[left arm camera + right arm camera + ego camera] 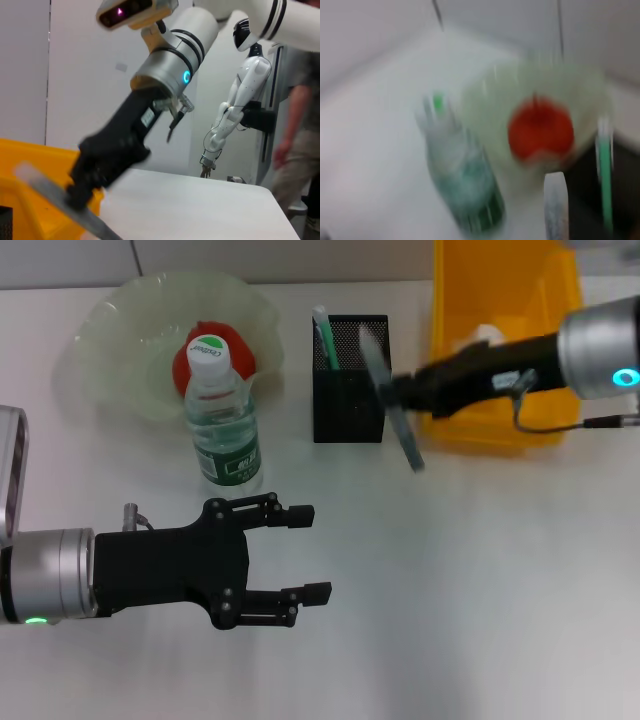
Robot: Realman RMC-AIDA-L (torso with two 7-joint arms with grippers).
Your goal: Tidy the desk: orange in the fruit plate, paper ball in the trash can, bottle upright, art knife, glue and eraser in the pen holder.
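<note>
Nearest the robot, the left pincer is hovering over bare worktop, its two black fingers standing well apart with nothing between them. It is sitting just in front of the bottle and looks to be waiting out of the way, since the standing bottle needs nothing more from it.

That bottle is standing upright on the worktop, a clear plastic one with a green label and a white-and-green cap, just in front of the fruit plate. The plate is a pale green, wavy-edged glass dish, and the orange is lying inside it, partly hidden behind the bottle's cap and showing more red than orange here.

Beside the plate, the black mesh pen holder is standing with a green-tipped stick, possibly the glue, leaning in its corner. Over its rim on the trash-can side, the right pincer is gripping the art knife, a long, thin grey strip, its jaws clamped on the middle. The knife is being held steeply tilted with its upper end over the holder's opening, probably so that it can be tipped upright and slid in. It is blurred, so finer detail of the blade or slider cannot be made out.

Farthest back, the yellow trash can is standing behind the right arm with something pale inside, likely the paper ball. The eraser cannot be found in any view.
</note>
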